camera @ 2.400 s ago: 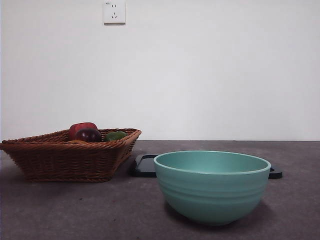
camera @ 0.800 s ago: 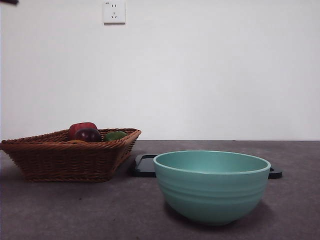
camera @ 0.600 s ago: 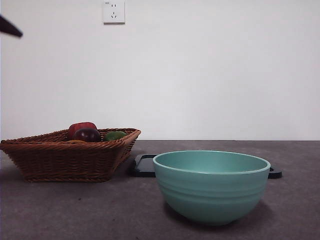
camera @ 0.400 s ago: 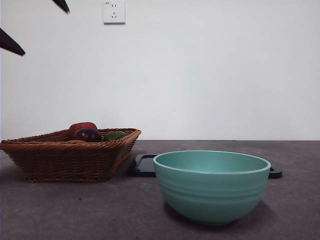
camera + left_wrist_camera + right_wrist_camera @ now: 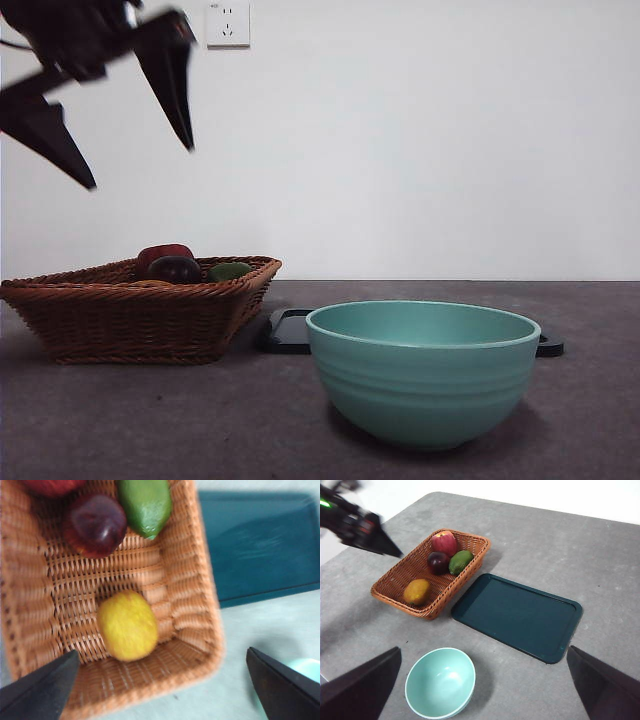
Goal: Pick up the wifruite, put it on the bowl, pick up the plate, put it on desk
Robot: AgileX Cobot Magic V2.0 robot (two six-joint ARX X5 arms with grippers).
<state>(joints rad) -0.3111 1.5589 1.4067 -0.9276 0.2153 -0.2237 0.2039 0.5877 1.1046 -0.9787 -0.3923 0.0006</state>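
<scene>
Risk lies mostly in the descent: the left claw, jaws spread wide and holding nothing, hangs above the wicker basket, with the wifruite directly below it near the basket's corner wall. Come down off-centre and a jaw may catch the woven rim or nudge the dark red fruit beyond. The bowl sits off to the claw's side on the worktop. The right claw waits, also spread. No readable writing appears anywhere.

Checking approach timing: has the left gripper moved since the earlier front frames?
Yes. The left gripper, jaws open, has come down from the top left corner toward the basket, now below the wall socket.
</scene>
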